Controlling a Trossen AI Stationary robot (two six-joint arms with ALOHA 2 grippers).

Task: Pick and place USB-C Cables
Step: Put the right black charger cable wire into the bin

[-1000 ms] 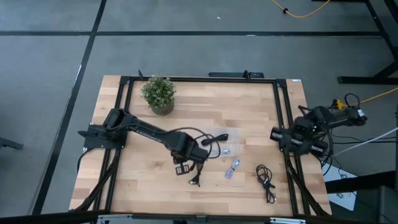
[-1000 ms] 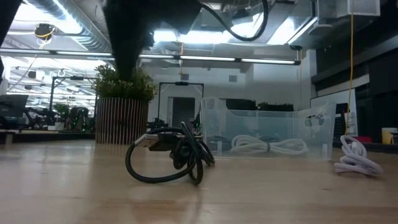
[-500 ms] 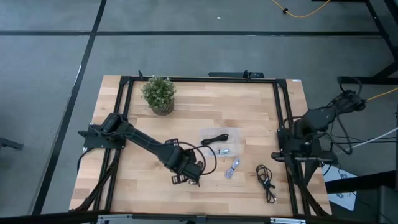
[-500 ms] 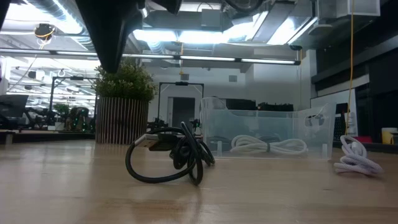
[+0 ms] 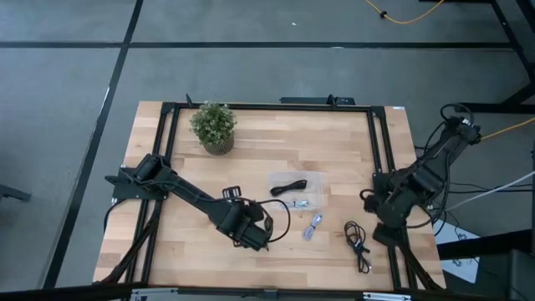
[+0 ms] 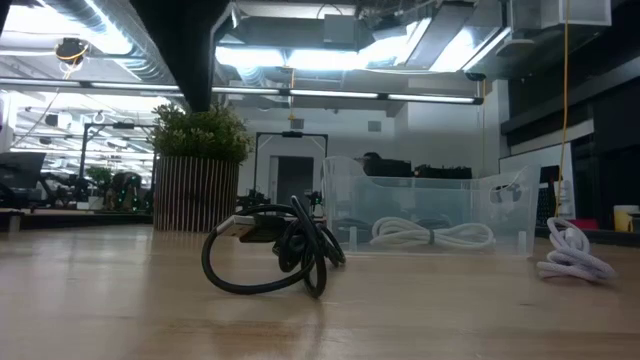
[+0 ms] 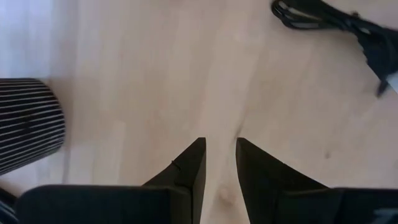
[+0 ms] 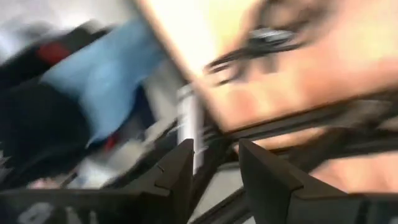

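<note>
A black USB-C cable (image 5: 358, 244) lies coiled on the wood near the table's near right corner. The black coil in the low view is another cable. A silver-grey cable (image 5: 312, 226) lies left of it. Another black cable (image 5: 288, 186) and a silver one (image 5: 303, 202) lie in the clear container (image 5: 318, 180). My left gripper (image 5: 253, 237) (image 7: 221, 142) hangs over bare wood left of the silver cable, fingers part open and empty. My right gripper (image 5: 376, 232) (image 8: 216, 146) is part open over the table's right edge, beside the black cable.
A potted plant (image 5: 213, 127) stands at the far left of the table, and its ribbed pot (image 7: 25, 124) shows in the left wrist view. A black frame (image 5: 378, 150) runs along the table's edges. Bare wood lies between the plant and the container.
My left gripper has barely moved. My right arm has unfolded from its spot at the right edge, its elbow rising, and its gripper has swung toward the near right corner. The cables have stayed where they were.
</note>
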